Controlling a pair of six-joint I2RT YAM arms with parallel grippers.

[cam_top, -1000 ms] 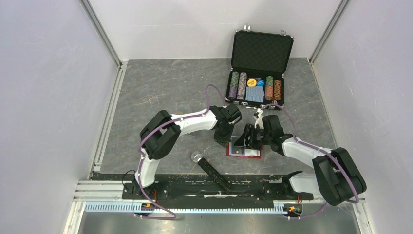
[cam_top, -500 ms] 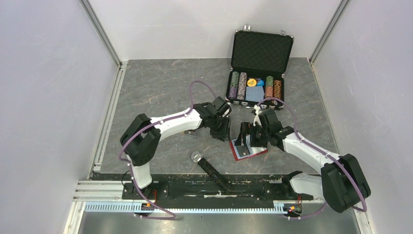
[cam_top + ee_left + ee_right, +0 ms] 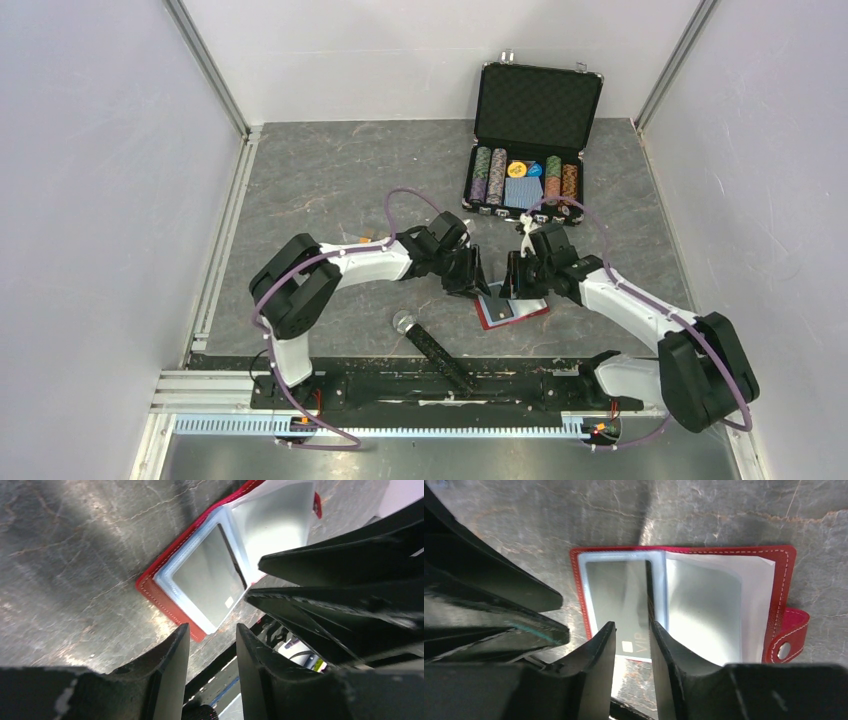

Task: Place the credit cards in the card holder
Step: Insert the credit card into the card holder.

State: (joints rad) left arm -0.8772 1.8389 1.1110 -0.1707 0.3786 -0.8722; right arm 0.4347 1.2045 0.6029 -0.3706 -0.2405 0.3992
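The red card holder [image 3: 514, 311] lies open on the table between both grippers, with its blue-grey sleeves up. In the right wrist view the card holder [image 3: 781, 575] shows a shiny card marked VIP [image 3: 616, 595] in its left sleeve, and the closing tab [image 3: 791, 635] sticks out at the right. The same card [image 3: 205, 577] shows in the left wrist view, inside the holder [image 3: 165, 605]. My left gripper [image 3: 476, 282] [image 3: 212, 627] is open and empty at the holder's left edge. My right gripper [image 3: 509, 284] [image 3: 632, 624] is open and empty just over the VIP card's edge. Loose cards lie partly hidden behind my left arm.
An open black poker-chip case [image 3: 538, 105] with chip rows and a blue deck [image 3: 522, 190] stands at the back right. A black stick with a round silver head [image 3: 425, 343] lies near the front rail [image 3: 440, 385], left of the holder.
The right gripper is still over the holder. The holder has turned slightly. The left gripper has risen a little at the holder's left edge.
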